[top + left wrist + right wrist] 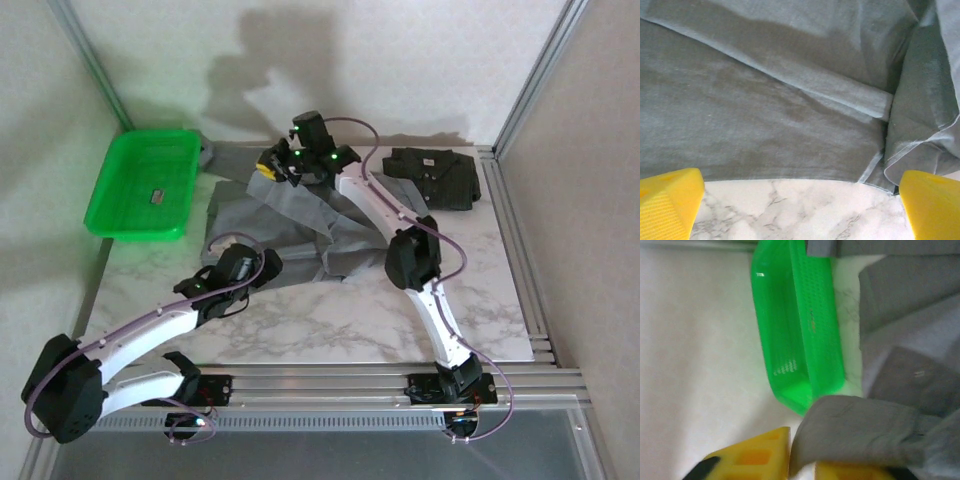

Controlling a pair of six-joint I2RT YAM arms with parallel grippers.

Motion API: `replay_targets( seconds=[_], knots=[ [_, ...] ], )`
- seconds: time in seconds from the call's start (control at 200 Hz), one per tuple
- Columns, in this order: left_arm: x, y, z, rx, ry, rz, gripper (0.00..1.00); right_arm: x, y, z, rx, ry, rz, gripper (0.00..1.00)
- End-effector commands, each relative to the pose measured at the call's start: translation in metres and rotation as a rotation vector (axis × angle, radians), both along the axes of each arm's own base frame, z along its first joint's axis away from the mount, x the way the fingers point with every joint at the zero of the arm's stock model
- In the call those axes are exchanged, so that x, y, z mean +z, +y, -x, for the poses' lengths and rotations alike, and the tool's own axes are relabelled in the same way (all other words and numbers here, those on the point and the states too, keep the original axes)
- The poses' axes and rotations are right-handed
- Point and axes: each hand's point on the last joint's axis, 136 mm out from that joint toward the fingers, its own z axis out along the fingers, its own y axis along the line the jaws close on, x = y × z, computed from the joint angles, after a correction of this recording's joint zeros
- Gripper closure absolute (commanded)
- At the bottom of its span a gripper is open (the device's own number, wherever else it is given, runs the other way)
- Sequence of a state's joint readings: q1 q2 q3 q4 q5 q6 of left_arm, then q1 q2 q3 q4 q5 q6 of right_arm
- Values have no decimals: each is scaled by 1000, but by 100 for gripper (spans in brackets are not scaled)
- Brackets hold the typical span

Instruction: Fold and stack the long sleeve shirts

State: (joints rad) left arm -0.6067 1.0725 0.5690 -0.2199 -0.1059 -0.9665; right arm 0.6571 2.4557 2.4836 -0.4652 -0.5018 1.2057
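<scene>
Grey shirt (pixel 300 225) between green tray (pixel 125 175) and charcoal shirt (pixel 435 175)

Green tray (pixel 128 205) at 10 o'clock, far-left corner of table (pixel 330 320). Small dark flat item (pixel 158 197) inside tray, can't tell what. Table top white marble-look, grey veins. Metal rails (pixel 330 385) along 6 o'clock edge, more (pixel 520 250) down 3 o'clock side. Slanted metal posts at 11 (pixel 95 70) and 1 (pixel 540 75). Pale wall (pixel 400 60) at 12.
</scene>
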Motion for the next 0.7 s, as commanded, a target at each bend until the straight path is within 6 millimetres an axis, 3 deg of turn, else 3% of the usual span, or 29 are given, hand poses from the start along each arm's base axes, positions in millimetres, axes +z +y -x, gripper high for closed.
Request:
replay_targets(
  seconds=[0.0,0.04,0.12,0.17,0.26,0.35,0.455,0.52,0.566,0.636,0.696],
  knots=[
    [-9,21,13,64,36,-35,0,-15,11,-26,-66,35,-49,45],
    [-11,26,16,86,43,-35,0,-27,19,-29,-47,76,-90,31],
    [-11,35,21,132,55,-33,0,-40,25,-23,29,129,-126,20],
    [-13,42,24,166,75,-39,0,-41,11,-15,61,88,-33,18],
    [-23,53,33,220,140,-45,0,-14,-33,4,104,-48,166,13],
    [-35,61,39,255,209,-24,0,4,-104,29,93,-77,381,12],
    [-48,72,41,275,285,-38,0,-7,-219,65,-9,-32,659,9],
    [-49,81,40,288,305,-99,0,-33,-299,92,-106,54,783,10],
    [-50,81,37,288,308,-105,0,-53,-340,111,-148,113,790,13],
    [-61,78,34,281,326,-87,0,-86,-388,137,-188,194,824,19],
    [-71,77,33,288,340,-83,0,-112,-406,148,-191,240,798,23]
  ],
)
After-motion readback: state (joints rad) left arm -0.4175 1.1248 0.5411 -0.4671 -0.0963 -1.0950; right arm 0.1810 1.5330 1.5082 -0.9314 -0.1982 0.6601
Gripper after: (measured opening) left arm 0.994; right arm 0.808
